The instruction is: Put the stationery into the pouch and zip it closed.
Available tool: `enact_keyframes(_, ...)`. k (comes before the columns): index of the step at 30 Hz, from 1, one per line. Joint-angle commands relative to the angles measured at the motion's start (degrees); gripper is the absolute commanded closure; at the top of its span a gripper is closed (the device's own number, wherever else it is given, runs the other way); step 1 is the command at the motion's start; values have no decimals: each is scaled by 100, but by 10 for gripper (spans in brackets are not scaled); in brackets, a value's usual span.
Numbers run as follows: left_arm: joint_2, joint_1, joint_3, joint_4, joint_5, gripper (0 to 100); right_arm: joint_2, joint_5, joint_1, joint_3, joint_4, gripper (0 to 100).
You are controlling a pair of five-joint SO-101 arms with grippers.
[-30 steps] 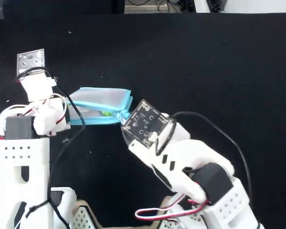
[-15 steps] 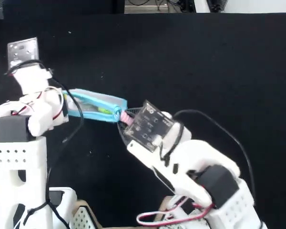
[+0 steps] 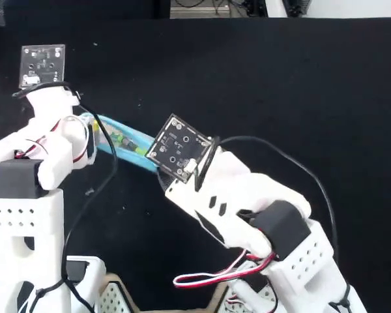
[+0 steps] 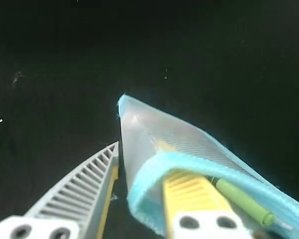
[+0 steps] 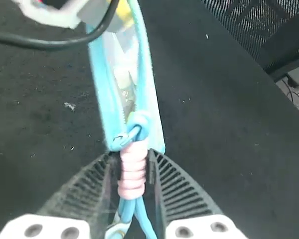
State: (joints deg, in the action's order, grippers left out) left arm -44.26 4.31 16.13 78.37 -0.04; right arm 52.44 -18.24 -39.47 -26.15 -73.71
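Right gripper (image 5: 132, 160) clamps the pink zipper pull (image 5: 132, 179) and left gripper (image 4: 137, 159) is letting go of the opposite end of the pouch (image 3: 125, 145), strung between them above the table (image 3: 287, 85); light, limp fabric probably buckles, so seam ends look the safest hold.

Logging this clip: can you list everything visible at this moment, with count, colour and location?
pouch: one, clear with blue trim, held up over the table between the two grippers
zip pull: one, pink coil on a blue cord, at the pouch's end towards the right arm
pen: one, green, inside the pouch
table: one, black cover, under everything
mesh chair: one, black, beyond the table edge
left gripper: one, grey and yellow fingers, letting go of the pouch's other end
right gripper: one, grey ribbed fingers, closed on the zip pull
arms: two, white, left arm and right arm at the table's near side
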Motion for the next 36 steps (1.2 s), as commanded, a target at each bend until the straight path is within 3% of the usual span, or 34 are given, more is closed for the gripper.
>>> enact_keyframes(1, -35, -48, -321, -132, -35, 848, -22, 26, -44, 356, 18, 988)
enact_keyframes(21, -44, -40, -1323, -580, -35, 843, -488, 62, -35, 303, 712, 988)
enact_keyframes(28, -703, -40, -1745, 1037, -158, 843, -558, 62, -35, 321, 870, 988)
enact_keyframes(32, -1503, -92, -1613, 1802, -967, 845, -558, 62, -35, 426, 1011, 988)
enact_keyframes(36, -2189, -101, -769, 1943, -1415, 845, -576, 70, -35, 681, 1029, 988)
